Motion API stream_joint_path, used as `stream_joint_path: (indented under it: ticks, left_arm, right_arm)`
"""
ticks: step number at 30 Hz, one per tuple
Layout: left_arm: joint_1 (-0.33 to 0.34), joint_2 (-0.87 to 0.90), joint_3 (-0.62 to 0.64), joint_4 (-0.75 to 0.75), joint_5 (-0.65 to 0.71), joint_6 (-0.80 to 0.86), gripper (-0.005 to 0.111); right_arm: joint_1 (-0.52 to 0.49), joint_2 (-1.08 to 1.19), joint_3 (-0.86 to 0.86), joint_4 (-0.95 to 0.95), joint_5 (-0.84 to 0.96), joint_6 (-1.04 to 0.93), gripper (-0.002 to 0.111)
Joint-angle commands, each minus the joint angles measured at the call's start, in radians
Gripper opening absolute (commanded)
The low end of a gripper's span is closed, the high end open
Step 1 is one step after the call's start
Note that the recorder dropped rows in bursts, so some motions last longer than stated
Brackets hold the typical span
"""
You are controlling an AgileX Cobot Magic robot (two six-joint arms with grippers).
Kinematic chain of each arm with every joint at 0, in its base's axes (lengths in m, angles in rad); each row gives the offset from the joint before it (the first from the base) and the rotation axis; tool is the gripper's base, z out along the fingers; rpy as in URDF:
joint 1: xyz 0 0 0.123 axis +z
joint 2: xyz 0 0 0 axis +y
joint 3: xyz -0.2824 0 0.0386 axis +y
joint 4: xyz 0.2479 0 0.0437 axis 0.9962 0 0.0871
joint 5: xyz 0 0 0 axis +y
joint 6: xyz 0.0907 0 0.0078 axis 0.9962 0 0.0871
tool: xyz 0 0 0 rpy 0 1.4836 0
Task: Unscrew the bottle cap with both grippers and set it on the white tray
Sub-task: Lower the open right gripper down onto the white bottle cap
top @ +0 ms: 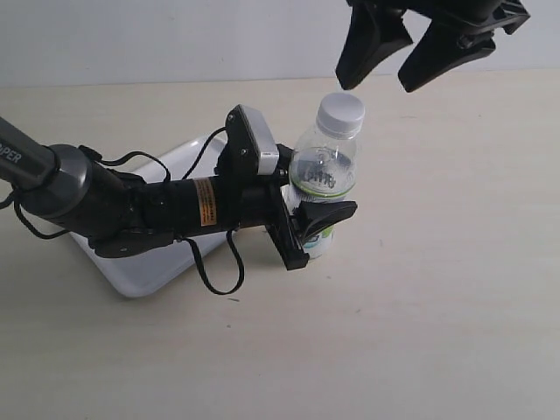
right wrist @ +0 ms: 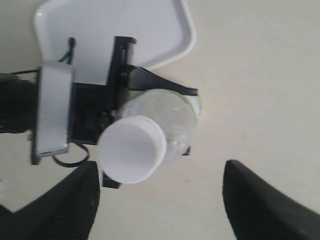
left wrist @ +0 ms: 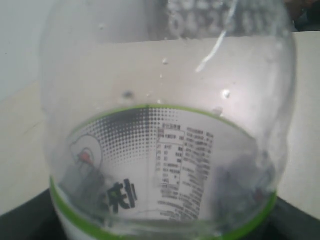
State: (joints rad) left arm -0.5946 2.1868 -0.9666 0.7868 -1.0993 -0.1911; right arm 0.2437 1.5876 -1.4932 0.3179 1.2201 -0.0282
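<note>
The clear bottle [top: 322,171] with its white-and-green label is held upright above the table, its white cap [top: 340,112] screwed on top. My left gripper [top: 317,219] is shut on the bottle's lower body, coming in from the left. In the left wrist view the bottle [left wrist: 165,130] fills the picture. My right gripper [top: 378,80] hangs open above and just right of the cap, touching nothing. From the right wrist view I look down on the cap [right wrist: 131,148], which sits beside one of the open fingers [right wrist: 65,205]. The white tray [top: 144,262] lies under the left arm.
The dark-grey left arm [top: 105,201] with its cables crosses over the tray. In the right wrist view the tray [right wrist: 150,30] lies beyond the bottle [right wrist: 172,112]. Bare beige table surrounds the bottle to the right and front.
</note>
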Motion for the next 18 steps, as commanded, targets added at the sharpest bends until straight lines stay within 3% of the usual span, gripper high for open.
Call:
stream_joint_path:
  ticks: [1, 5, 18]
  left_arm:
    - [-0.003, -0.019, -0.003, -0.009, -0.031, 0.005, 0.039]
    - [-0.003, -0.019, -0.003, -0.009, -0.031, 0.005, 0.039]
    - [-0.003, -0.019, -0.003, -0.009, -0.031, 0.009, 0.039]
  right_arm:
    - [0.04, 0.003, -0.01, -0.098, -0.008, 0.079, 0.067]
    - [0.042, 0.005, -0.01, -0.001, -0.018, 0.037, 0.071]
    - [0.042, 0.076, -0.01, 0.024, -0.07, 0.028, 0.07]
